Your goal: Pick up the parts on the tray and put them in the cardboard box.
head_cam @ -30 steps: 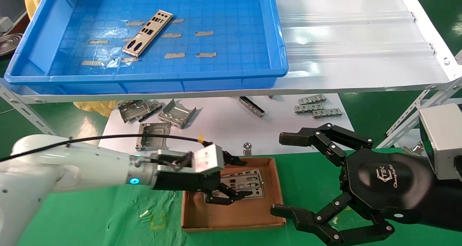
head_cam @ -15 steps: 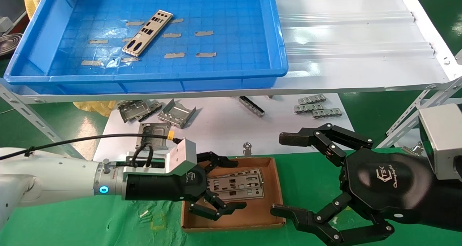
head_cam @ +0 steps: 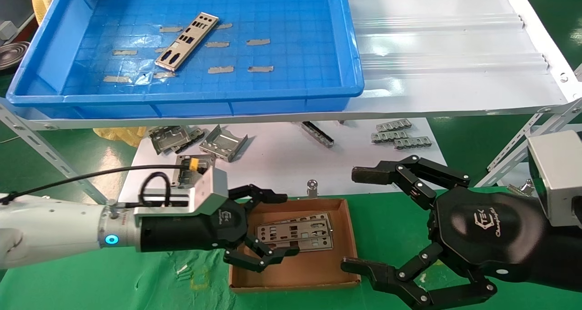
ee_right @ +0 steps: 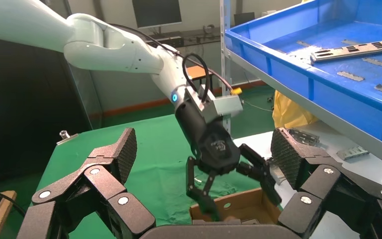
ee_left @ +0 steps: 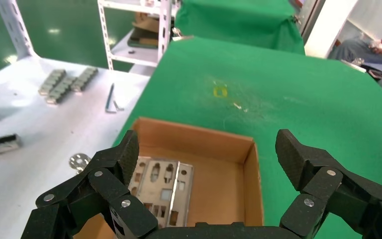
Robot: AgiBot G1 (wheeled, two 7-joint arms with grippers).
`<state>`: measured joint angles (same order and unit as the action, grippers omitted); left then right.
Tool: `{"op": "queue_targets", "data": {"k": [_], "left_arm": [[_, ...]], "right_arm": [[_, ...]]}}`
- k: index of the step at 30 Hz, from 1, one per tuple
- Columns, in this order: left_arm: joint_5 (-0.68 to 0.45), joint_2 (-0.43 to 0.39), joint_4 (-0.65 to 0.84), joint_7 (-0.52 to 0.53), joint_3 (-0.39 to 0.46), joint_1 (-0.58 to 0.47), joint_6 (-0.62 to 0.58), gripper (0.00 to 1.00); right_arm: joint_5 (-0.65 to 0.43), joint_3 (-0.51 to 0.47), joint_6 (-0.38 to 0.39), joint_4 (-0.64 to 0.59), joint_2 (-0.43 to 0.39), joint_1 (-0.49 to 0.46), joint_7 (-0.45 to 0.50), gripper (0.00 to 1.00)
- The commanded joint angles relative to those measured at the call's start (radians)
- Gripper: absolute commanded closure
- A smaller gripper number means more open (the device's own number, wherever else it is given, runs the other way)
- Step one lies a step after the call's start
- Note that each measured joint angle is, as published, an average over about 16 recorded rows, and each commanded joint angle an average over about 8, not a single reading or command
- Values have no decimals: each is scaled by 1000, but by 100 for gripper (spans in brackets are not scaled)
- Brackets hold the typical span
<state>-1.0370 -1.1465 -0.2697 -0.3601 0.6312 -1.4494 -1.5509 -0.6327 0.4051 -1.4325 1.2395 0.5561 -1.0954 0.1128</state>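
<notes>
Head view: remaining part (head_cam: 186, 41) lies in the tray (head_cam: 354, 51), upper left of frame, long axis diagonal, nearer the left gripper (head_cam: 268, 226), which hangs empty, fingers spread, at the cardboard box (head_cam: 336, 273).

Left wrist view: delivered plates (ee_left: 163, 186) lie flat in that box.

Right wrist view: right gripper (ee_right: 204, 174) idle, fingers spread.

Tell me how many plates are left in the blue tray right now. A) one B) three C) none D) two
A: a single plate lies at a slant on the tray floor; the other plates already sit in the box, where the left gripper hovers with its fingers open.
</notes>
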Motion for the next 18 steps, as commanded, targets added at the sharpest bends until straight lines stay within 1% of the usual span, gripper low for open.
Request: {"op": "queue_targets", "data": {"k": [1, 18], "left_arm": [[12, 21, -40, 21, -14, 15, 2, 0], [114, 200, -379, 204, -131, 140, 21, 0]], "right_arm": [[0, 0, 0, 0, 0, 0, 0, 0], [0, 0, 0, 0, 0, 0, 0, 0]]}}
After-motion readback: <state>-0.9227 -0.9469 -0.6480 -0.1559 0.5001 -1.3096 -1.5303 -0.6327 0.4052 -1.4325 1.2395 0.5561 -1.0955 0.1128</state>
